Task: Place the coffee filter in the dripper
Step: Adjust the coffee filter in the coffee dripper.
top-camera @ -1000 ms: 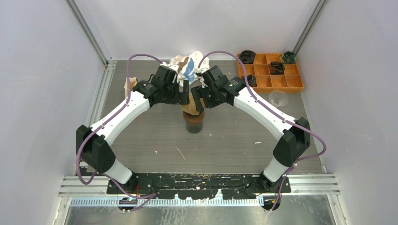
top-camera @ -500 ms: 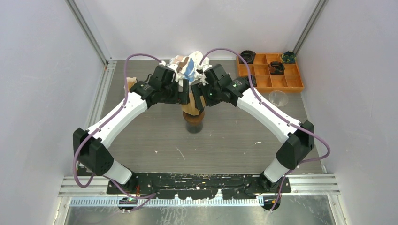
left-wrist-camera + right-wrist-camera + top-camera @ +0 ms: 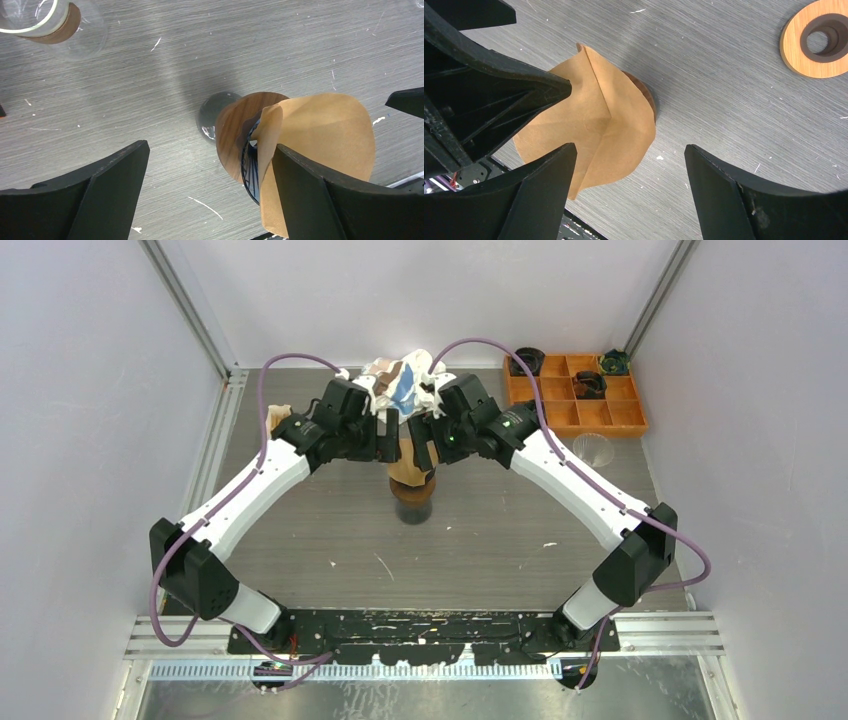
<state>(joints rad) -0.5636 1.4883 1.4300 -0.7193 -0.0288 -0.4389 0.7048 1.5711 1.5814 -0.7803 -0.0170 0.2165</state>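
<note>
Plainly, the brown paper coffee filter (image 3: 325, 140) sits crooked in the mouth of the wood-collared dripper (image 3: 232, 127). One flap is folded inward and much of the cone stands proud of the rim, so we judge it only half seated. The left gripper (image 3: 388, 443) and right gripper (image 3: 424, 445) flank it closely, both with jaws spread wide and holding nothing. We see three risks from here. A finger brushing the light paper as an arm pulls away could drag it off the rim. Pressing it down with the flap folded could crease or tear it. A knock to the dripper, which looks narrow at its foot, could topple it onto the table (image 3: 500, 530).
</note>
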